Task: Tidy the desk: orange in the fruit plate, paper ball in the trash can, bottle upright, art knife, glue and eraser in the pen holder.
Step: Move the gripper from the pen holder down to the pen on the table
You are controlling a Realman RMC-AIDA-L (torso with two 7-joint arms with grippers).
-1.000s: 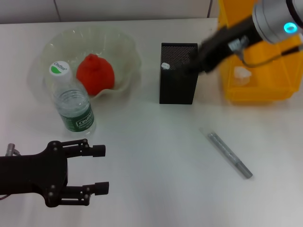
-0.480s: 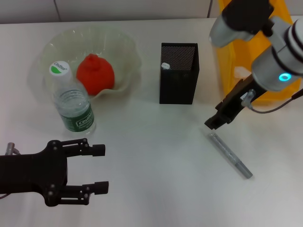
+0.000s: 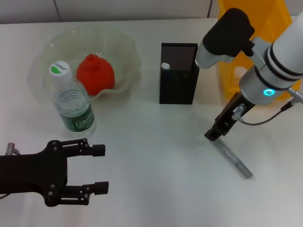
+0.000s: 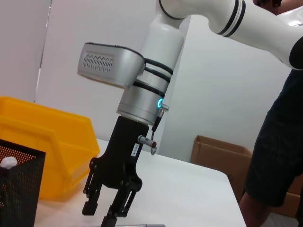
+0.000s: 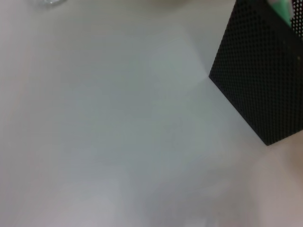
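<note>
The right gripper (image 3: 214, 134), jaws narrowly open, hangs over the far tip of the art knife (image 3: 230, 155) lying flat on the desk (image 3: 156, 156); pinching so near the tip could pivot it loose

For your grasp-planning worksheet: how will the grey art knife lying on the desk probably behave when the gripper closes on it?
The art knife looks slim and straight, so probably stiff and light. Lying flat, it may skid or pivot. The right gripper, open above its end, likely must pinch across its narrow body.
</note>
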